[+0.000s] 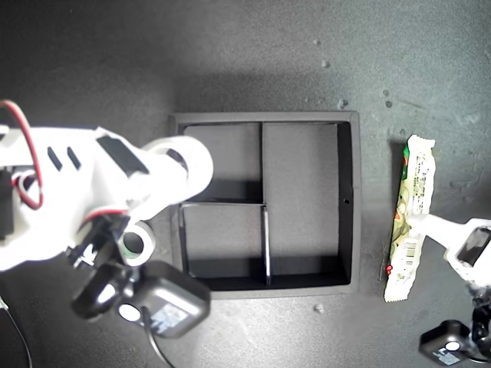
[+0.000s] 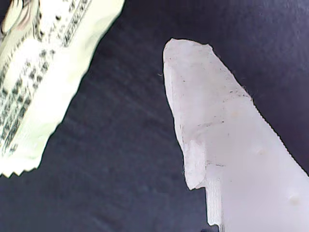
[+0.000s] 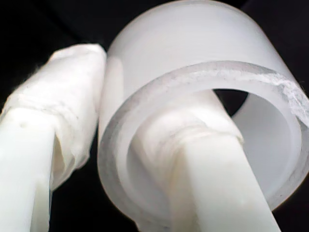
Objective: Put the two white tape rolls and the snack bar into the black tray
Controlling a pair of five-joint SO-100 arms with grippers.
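Dark speckled tabletop (image 1: 253, 46) bears black tray (image 1: 349, 203).

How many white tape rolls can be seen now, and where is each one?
2. The larger tape roll is pinched in my second hand over the black tray's edge at the exterior view's left. The smaller tape roll lies on the table, beneath that arm.

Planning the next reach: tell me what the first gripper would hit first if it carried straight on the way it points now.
Probably the white and yellow-green wrapped snack bar: in the exterior view my first gripper's white finger tip already overlaps the wrapper and points toward the square black tray beyond. The first wrist view shows only one finger, and height above the wrapper is unclear.
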